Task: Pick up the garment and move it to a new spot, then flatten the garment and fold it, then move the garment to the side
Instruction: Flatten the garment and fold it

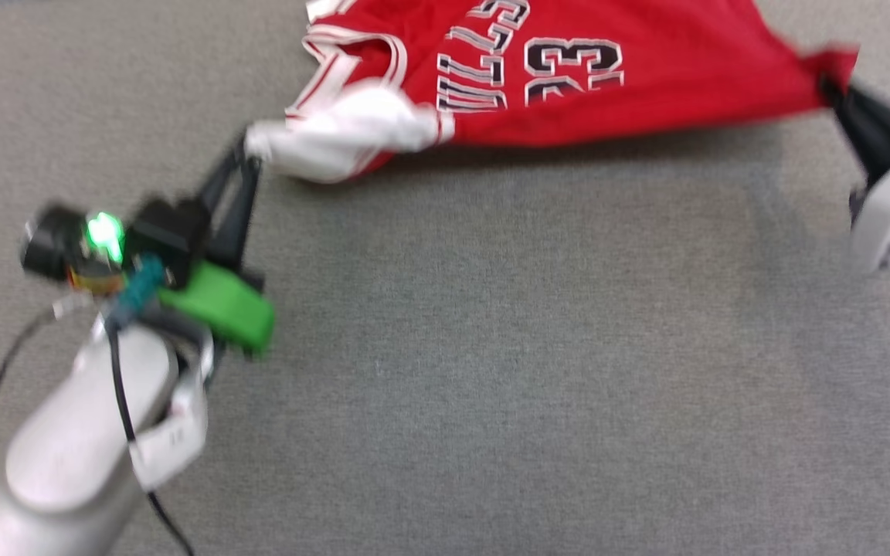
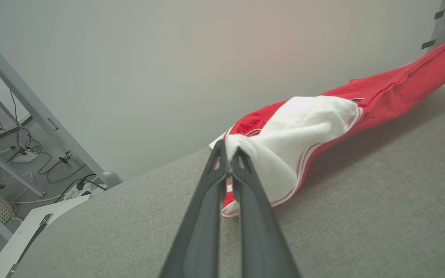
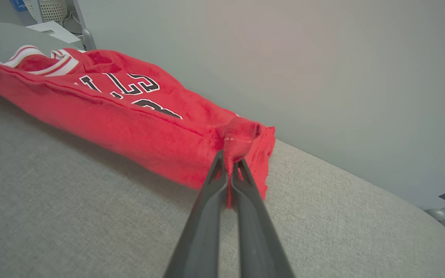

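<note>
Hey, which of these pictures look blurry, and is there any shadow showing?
Head view: left gripper and right gripper smeared by motion blur, garment lettering slightly soft. Left wrist view: sharp, even light. Right wrist view: sharp, soft shadow under the garment on the grey surface.

Red garment (image 1: 684, 85) bears "23" in black, upside down — to its left, partial lettering "LLS"

A lab-like test room: bare wall (image 2: 207, 58), metal frame legs (image 2: 31, 102), loose floor cables (image 2: 58, 166).
</note>
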Robot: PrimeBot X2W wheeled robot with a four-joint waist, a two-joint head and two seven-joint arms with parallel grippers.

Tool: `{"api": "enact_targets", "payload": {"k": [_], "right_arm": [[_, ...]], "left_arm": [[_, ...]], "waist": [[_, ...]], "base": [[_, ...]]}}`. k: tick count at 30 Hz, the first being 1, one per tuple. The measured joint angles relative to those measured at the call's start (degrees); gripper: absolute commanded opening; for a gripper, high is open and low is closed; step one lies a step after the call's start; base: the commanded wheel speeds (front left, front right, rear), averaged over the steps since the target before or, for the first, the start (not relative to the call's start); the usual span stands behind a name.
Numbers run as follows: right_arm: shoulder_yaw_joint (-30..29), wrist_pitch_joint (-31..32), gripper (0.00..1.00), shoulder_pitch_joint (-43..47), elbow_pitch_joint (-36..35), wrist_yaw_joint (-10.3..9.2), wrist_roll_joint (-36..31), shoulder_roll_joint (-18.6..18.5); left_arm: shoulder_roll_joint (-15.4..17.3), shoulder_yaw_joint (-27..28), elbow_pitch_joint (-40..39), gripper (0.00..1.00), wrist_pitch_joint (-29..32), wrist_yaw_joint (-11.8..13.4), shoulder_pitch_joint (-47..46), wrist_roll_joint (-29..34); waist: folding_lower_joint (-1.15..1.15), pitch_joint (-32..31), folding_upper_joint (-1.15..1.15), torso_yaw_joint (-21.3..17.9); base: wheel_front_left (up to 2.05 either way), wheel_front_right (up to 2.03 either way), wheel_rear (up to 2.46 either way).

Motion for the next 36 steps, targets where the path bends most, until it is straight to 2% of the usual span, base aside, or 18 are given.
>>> {"api": "enact_targets", "payload": {"k": [7, 11, 18, 23, 28, 34, 36], "right_arm": [[-2.45, -1.02, 0.00, 17.28, -4.30, 0.00, 3.54, -3.43], [-4.27, -0.92, 0.00, 27.67, -6.51, 0.01, 3.86, -3.68], [-10.81, 0.35, 0.00, 43.58, -9.89, 0.01, 3.02, -2.53], [-16.56, 3.22, 0.00, 52.07, -12.95, 0.01, 1.56, -1.40], [-21.57, 6.45, 0.00, 56.43, -16.57, 0.00, -0.98, 0.53], [-27.74, 9.99, 0.00, 56.29, -21.35, 0.00, -3.38, 3.00], [-29.87, 11.22, 0.00, 55.45, -22.95, 0.00, -3.89, 3.54]], "left_arm": [[3.59, -1.87, -10.03, 0.00, 3.33, 6.23, 19.00, -4.13], [4.63, -3.74, -13.12, 0.00, 4.71, 8.33, 27.67, -6.55], [3.74, -5.48, -13.85, 0.00, 4.94, 10.58, 38.10, -11.31], [2.93, -6.00, -13.56, 0.00, 4.83, 10.91, 43.68, -15.04], [2.72, -5.69, -13.11, 0.00, 3.26, 10.89, 44.27, -15.05], [2.69, -4.58, -12.02, 0.00, 2.60, 8.99, 36.77, -12.52], [2.81, -4.14, -11.48, 0.00, 2.85, 7.35, 32.22, -11.69]], "waist": [[0.00, -6.49, 0.00, 0.60], [0.00, -9.95, 0.00, 0.94], [0.00, -14.51, 0.00, 1.09], [0.00, -15.77, 0.00, 0.55], [0.00, -15.43, 0.00, 0.32], [0.00, -13.55, 0.00, 0.02], [0.00, -12.63, 0.00, -0.11]], "base": [[0.00, 0.00, 0.00], [0.00, 0.00, 0.00], [0.00, 0.00, 0.00], [0.00, 0.00, 0.00], [0.00, 0.00, 0.00], [0.00, 0.00, 0.00], [0.00, 0.00, 0.00]]}}
